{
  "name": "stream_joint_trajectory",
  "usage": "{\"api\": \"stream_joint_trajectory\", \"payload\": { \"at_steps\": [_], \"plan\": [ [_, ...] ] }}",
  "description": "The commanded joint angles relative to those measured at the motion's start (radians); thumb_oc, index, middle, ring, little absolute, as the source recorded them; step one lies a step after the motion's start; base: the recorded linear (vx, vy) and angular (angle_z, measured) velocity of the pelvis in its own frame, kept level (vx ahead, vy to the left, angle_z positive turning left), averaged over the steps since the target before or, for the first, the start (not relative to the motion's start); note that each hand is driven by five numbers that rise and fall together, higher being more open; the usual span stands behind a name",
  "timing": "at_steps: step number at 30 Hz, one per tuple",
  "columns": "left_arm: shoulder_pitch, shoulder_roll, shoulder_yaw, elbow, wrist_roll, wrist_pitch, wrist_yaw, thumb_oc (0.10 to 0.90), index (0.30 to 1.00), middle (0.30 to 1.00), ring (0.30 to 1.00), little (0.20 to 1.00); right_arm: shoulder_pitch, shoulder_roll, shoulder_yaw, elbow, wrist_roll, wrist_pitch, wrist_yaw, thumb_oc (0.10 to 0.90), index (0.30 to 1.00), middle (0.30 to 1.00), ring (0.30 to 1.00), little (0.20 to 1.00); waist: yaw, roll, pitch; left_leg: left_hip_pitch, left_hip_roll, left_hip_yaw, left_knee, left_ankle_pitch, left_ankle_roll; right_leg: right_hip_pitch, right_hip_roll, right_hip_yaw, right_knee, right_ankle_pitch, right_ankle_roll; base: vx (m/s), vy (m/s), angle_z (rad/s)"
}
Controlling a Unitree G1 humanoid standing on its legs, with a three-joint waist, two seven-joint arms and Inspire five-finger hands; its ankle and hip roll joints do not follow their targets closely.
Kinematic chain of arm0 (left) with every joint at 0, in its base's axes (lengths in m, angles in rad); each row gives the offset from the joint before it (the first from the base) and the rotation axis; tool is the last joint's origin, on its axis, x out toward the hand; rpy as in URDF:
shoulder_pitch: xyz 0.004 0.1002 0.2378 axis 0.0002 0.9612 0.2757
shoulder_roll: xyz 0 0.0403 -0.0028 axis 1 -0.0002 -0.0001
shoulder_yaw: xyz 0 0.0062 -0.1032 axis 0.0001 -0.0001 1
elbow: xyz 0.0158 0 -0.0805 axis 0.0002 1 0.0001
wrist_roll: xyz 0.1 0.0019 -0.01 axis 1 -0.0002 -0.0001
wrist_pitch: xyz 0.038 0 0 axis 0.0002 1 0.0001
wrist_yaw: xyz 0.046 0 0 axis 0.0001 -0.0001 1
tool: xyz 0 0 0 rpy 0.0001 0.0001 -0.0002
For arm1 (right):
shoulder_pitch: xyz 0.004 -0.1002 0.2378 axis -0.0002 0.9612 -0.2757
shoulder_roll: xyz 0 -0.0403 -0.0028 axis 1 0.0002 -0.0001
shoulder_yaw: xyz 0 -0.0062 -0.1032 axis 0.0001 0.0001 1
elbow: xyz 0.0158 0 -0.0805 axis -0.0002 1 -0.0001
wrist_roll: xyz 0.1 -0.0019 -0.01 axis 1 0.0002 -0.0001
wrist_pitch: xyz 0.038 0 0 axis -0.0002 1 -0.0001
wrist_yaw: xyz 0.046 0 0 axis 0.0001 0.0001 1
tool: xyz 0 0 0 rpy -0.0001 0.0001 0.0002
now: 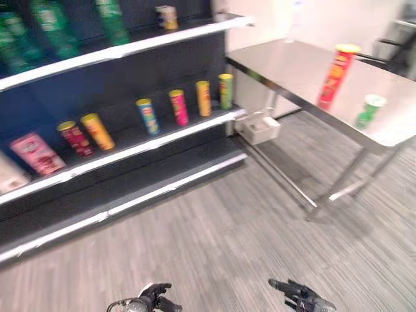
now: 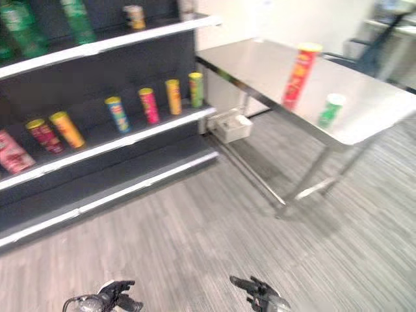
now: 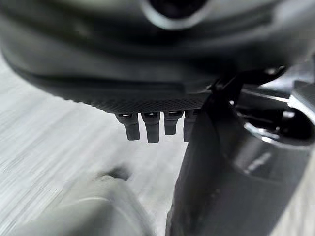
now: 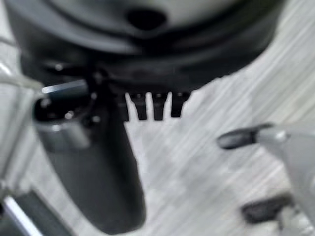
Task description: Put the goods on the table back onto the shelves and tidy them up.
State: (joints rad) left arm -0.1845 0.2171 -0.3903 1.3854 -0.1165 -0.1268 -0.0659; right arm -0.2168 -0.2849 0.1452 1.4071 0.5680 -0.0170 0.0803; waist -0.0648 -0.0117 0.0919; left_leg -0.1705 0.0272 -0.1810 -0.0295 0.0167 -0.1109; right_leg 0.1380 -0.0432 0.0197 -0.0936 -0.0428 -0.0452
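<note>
Tall red can (image 1: 336,77) stands upright on the counter (image 1: 292,68), long axis vertical; small green cup (image 1: 369,110) just beside it, nearer the counter's edge. Both lie far ahead and to the right of both hands. Right hand (image 1: 300,296) hangs low over the floor, fingers straight and empty; it is the nearer one, so my guess is it takes the reach. Left hand (image 1: 151,298) also low, fingers relaxed, holding nothing. Shelves (image 1: 130,149) with a row of cans stand ahead-left.
</note>
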Motion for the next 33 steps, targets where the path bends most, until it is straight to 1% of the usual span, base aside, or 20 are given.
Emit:
{"api": "stream_joint_trajectory", "payload": {
  "at_steps": [1, 2, 3, 8, 11, 12, 13, 14, 15, 16, 17, 18, 19, 21, 22, 24, 25, 29, 31, 33],
  "plan": [
    [-0.014, -0.03, -0.011, 0.073, -0.025, -0.014, 0.024, 0.8, 0.9, 0.9, 0.9, 0.9, 0.049, -0.006, -0.014, 0.05, -0.042, -0.012, -0.014, 0.8, 0.9, 0.9, 0.9, 0.9, 0.041, 0.024, 0.035, -0.02, -0.003, -0.072, -0.007, 0.084, 0.025, -0.001, 0.055, 0.079, 0.027, -0.003, 0.074, 0.35, 0.149, -1.48],
    [0.008, -0.022, 0.028, 0.094, -0.058, -0.011, 0.016, 0.8, 0.9, 0.9, 0.9, 0.9, 0.061, -0.003, -0.028, 0.059, -0.042, -0.005, 0.005, 0.8, 0.9, 0.9, 0.9, 0.9, 0.034, 0.037, 0.034, -0.016, 0.048, -0.038, -0.042, 0.101, 0.02, 0.012, 0.058, 0.126, 0.037, -0.025, 0.086, 0.5, 0.281, -1.2],
    [0.023, -0.015, 0.042, 0.097, -0.057, -0.012, 0.015, 0.8, 0.9, 0.9, 0.9, 0.9, 0.072, -0.004, -0.039, 0.063, -0.045, -0.004, 0.008, 0.8, 0.9, 0.9, 0.9, 0.9, 0.036, 0.046, 0.025, 0.007, 0.057, -0.025, -0.03, 0.114, 0.018, 0.027, 0.054, 0.154, 0.032, -0.036, 0.09, 0.54, 0.387, -1.71],
    [0.04, -0.012, 0.011, 0.089, 0.036, -0.02, 0.013, 0.8, 0.9, 0.9, 0.9, 0.9, 0.113, -0.001, -0.089, 0.096, -0.024, 0.009, 0.032, 0.8, 0.9, 0.9, 0.9, 0.9, 0.028, 0.042, -0.015, 0.051, 0.027, 0.055, -0.003, 0.1, 0.038, 0.035, -0.025, 0.201, 0.098, -0.052, 0.13, 0.35, 0.275, -1.24],
    [0.022, 0.013, -0.023, 0.05, 0.098, -0.034, 0.029, 0.8, 0.9, 0.9, 0.9, 0.9, 0.111, 0.021, -0.081, 0.073, -0.013, 0.001, 0.042, 0.8, 0.9, 0.9, 0.9, 0.9, 0.02, 0.047, -0.014, 0.123, -0.013, 0.139, -0.023, 0.058, 0.088, -0.057, -0.049, 0.199, 0.3, -0.037, 0.171, 0.34, 0.274, -0.46],
    [0.022, 0.013, -0.023, 0.049, 0.098, -0.034, 0.029, 0.8, 0.9, 0.9, 0.9, 0.9, 0.111, 0.021, -0.081, 0.073, -0.013, 0.001, 0.041, 0.8, 0.9, 0.9, 0.9, 0.9, 0.021, 0.046, -0.014, 0.123, -0.013, 0.141, -0.023, 0.058, 0.088, -0.059, -0.049, 0.201, 0.305, -0.039, 0.171, 0.15, 0.198, -0.82],
    [0.009, 0.021, -0.018, 0.028, 0.076, -0.039, 0.037, 0.8, 0.9, 0.9, 0.9, 0.9, 0.115, 0.032, -0.077, 0.04, -0.003, -0.006, 0.045, 0.8, 0.9, 0.9, 0.9, 0.9, 0.016, 0.055, 0.007, 0.167, -0.027, 0.182, -0.038, 0.043, 0.108, -0.139, -0.071, 0.133, 0.428, 0.046, 0.182, 0.11, 0.138, -0.71],
    [0.009, 0.021, -0.018, 0.027, 0.076, -0.039, 0.037, 0.8, 0.9, 0.9, 0.9, 0.9, 0.115, 0.032, -0.077, 0.039, -0.003, -0.006, 0.044, 0.8, 0.9, 0.9, 0.9, 0.9, 0.017, 0.054, 0.008, 0.168, -0.027, 0.183, -0.038, 0.043, 0.109, -0.14, -0.071, 0.134, 0.432, 0.044, 0.182, 0.27, 0.321, -0.74],
    [-0.041, 0.065, -0.017, 0.032, 0.078, -0.025, 0.028, 0.8, 0.9, 0.9, 0.9, 0.9, 0.14, 0.04, -0.069, 0.017, -0.032, 0.004, 0.051, 0.8, 0.9, 0.9, 0.9, 0.9, -0.011, 0.069, 0.005, 0.212, -0.031, 0.239, -0.058, 0.022, 0.12, -0.191, -0.127, 0.014, 0.542, 0.065, 0.167, 0.16, 0.183, -0.49],
    [-0.041, 0.065, -0.017, 0.032, 0.078, -0.025, 0.028, 0.8, 0.9, 0.9, 0.9, 0.9, 0.14, 0.04, -0.069, 0.017, -0.032, 0.004, 0.051, 0.8, 0.9, 0.9, 0.9, 0.9, -0.011, 0.069, 0.004, 0.212, -0.03, 0.24, -0.058, 0.022, 0.12, -0.191, -0.127, 0.014, 0.542, 0.065, 0.167, 0.29, 0.303, -0.59],
    [0.004, 0.014, -0.016, 0.032, 0.096, -0.026, 0.04, 0.8, 0.9, 0.9, 0.9, 0.9, 0.154, 0.05, -0.079, 0.012, -0.028, -0.012, 0.042, 0.8, 0.9, 0.9, 0.9, 0.9, 0.004, 0.069, -0.001, 0.231, -0.037, 0.272, -0.058, -0.004, 0.132, -0.205, -0.182, -0.141, 0.588, 0.055, 0.143, 0.13, 0.118, -0.39],
    [0.005, 0.013, -0.016, 0.033, 0.096, -0.027, 0.04, 0.8, 0.9, 0.9, 0.9, 0.9, 0.155, 0.049, -0.079, 0.011, -0.028, -0.012, 0.042, 0.8, 0.9, 0.9, 0.9, 0.9, 0.002, 0.069, -0.002, 0.231, -0.038, 0.27, -0.058, -0.004, 0.132, -0.204, -0.184, -0.143, 0.588, 0.054, 0.143, 0.2, 0.138, -0.54],
    [0.015, 0.0, -0.014, 0.039, 0.094, -0.026, 0.04, 0.8, 0.9, 0.9, 0.9, 0.9, 0.159, 0.054, -0.085, 0.006, -0.017, -0.02, 0.035, 0.8, 0.9, 0.9, 0.9, 0.9, 0.002, 0.065, -0.005, 0.235, -0.036, 0.29, -0.058, -0.017, 0.13, -0.212, -0.185, -0.192, 0.575, 0.033, 0.139, 0.12, 0.013, -0.42],
    [0.02, -0.024, -0.015, 0.039, 0.056, -0.031, 0.04, 0.8, 0.9, 0.9, 0.9, 0.9, 0.156, 0.049, -0.083, 0.004, -0.005, -0.034, 0.02, 0.8, 0.9, 0.9, 0.9, 0.9, -0.012, 0.064, 0.002, 0.257, -0.026, 0.32, -0.058, -0.053, 0.117, -0.301, -0.108, -0.244, 0.483, -0.014, 0.131, 0.22, -0.035, -0.68],
    [0.019, -0.024, -0.015, 0.039, 0.056, -0.031, 0.04, 0.8, 0.9, 0.9, 0.9, 0.9, 0.155, 0.049, -0.083, 0.004, -0.005, -0.034, 0.02, 0.8, 0.9, 0.9, 0.9, 0.9, -0.012, 0.066, 0.0, 0.253, -0.024, 0.321, -0.058, -0.051, 0.116, -0.302, -0.105, -0.245, 0.477, -0.009, 0.13, 0.23, -0.056, -0.68],
    [0.017, -0.042, -0.027, 0.036, 0.06, -0.034, 0.041, 0.8, 0.9, 0.9, 0.9, 0.9, 0.155, 0.052, -0.075, -0.012, 0.0, -0.04, 0.012, 0.8, 0.9, 0.9, 0.9, 0.9, -0.031, 0.056, 0.013, 0.292, -0.037, 0.33, -0.058, -0.091, 0.112, -0.338, -0.092, -0.28, 0.327, 0.042, 0.151, 0.29, -0.065, -0.44],
    [0.014, -0.064, -0.045, 0.047, 0.09, -0.031, 0.038, 0.8, 0.9, 0.9, 0.9, 0.9, 0.154, 0.064, -0.063, -0.015, 0.006, -0.038, 0.012, 0.8, 0.9, 0.9, 0.9, 0.9, -0.049, 0.036, 0.018, 0.325, -0.051, 0.343, -0.058, -0.122, 0.104, -0.371, -0.101, -0.314, 0.18, 0.108, 0.176, 0.32, -0.077, -0.31],
    [0.023, -0.097, -0.092, 0.054, 0.138, -0.03, 0.017, 0.8, 0.9, 0.9, 0.9, 0.9, 0.157, 0.067, -0.078, 0.015, 0.04, -0.017, 0.03, 0.8, 0.9, 0.9, 0.9, 0.9, -0.076, 0.035, 0.035, 0.408, -0.051, 0.319, -0.058, -0.183, 0.093, -0.401, -0.095, -0.252, 0.057, 0.188, 0.21, 0.44, -0.092, -0.01],
    [0.023, -0.1, -0.107, 0.048, 0.148, -0.033, 0.011, 0.8, 0.9, 0.9, 0.9, 0.9, 0.159, 0.062, -0.086, 0.025, 0.05, -0.012, 0.034, 0.8, 0.9, 0.9, 0.9, 0.9, -0.076, 0.036, 0.036, 0.429, -0.05, 0.309, -0.058, -0.198, 0.093, -0.388, -0.094, -0.237, 0.054, 0.19, 0.208, 0.33, -0.088, 0.51],
    [0.024, -0.102, -0.125, 0.061, 0.167, -0.025, -0.004, 0.8, 0.9, 0.9, 0.9, 0.9, 0.148, 0.036, -0.12, 0.11, 0.077, 0.023, 0.06, 0.8, 0.9, 0.9, 0.9, 0.9, -0.068, 0.047, 0.019, 0.479, -0.021, 0.281, -0.058, -0.212, 0.084, -0.371, -0.068, -0.213, 0.126, 0.169, 0.181, 0.54, -0.203, 0.67]
  ]
}}
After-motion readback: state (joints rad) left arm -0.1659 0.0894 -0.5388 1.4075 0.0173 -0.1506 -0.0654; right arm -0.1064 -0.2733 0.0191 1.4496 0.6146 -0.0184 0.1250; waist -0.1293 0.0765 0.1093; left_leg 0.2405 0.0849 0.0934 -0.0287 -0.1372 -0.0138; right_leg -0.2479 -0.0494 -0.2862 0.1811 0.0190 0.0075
